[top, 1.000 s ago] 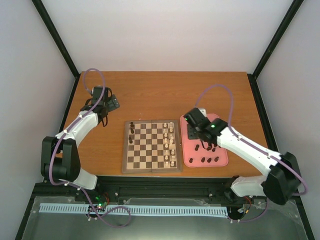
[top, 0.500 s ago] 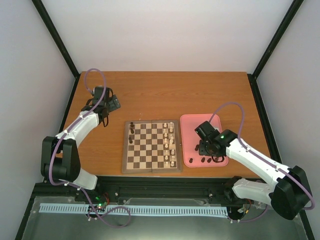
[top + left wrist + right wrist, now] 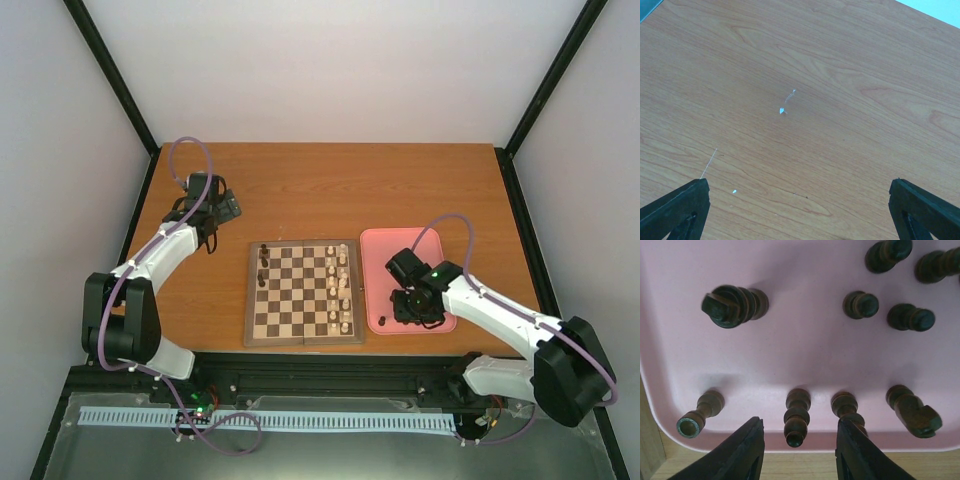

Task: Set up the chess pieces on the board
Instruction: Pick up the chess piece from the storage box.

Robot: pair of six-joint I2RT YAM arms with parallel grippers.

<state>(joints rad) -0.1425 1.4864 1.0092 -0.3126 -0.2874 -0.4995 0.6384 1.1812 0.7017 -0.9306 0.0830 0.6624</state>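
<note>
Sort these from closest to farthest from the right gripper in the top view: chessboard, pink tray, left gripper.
1. pink tray, right beneath the right gripper.
2. chessboard, to its left, mid-table.
3. left gripper, far left, past the chessboard.

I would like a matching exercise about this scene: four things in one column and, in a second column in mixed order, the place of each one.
Things:
1. left gripper
2. right gripper
3. white pieces
4. pink tray

Places:
A. on the right part of the board
B. over bare table
C. beside the board, on its right
D. over the tray's near edge, straddling a dark piece

Pairs: 1-B, 2-D, 3-A, 4-C
</note>
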